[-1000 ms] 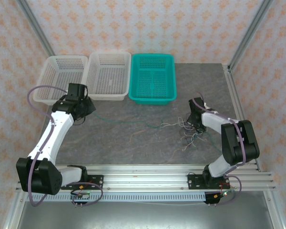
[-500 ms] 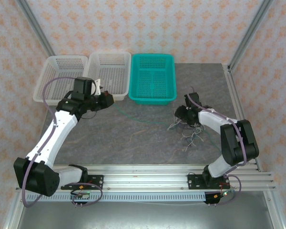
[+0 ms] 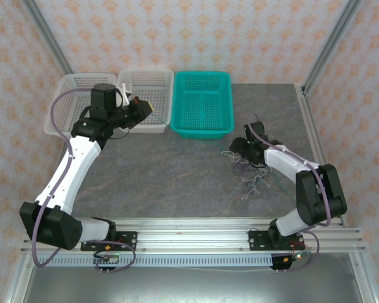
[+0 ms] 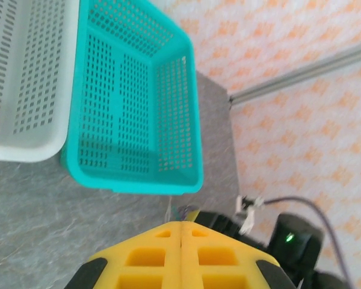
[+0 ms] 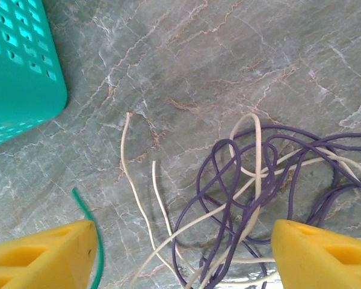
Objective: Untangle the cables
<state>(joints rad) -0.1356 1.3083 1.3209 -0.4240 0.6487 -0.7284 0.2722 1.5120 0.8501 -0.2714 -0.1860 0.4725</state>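
Right wrist view: right gripper (image 5: 183, 253) wide over cables (image 5: 257, 180), left gripper (image 4: 180, 232) tightly closed

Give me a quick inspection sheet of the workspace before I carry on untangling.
Surface: grey marbled table, flat.
Job's things: purple cable and whitish cable tangled together at right; green cable end lies beside them.
Clutter: nothing seen.
Grippers: left gripper shut, near the middle white basket; right gripper open above the tangle.
Cables: lilac hose looped along each arm.
Surroundings: left white basket, teal basket, patterned walls, aluminium frame.
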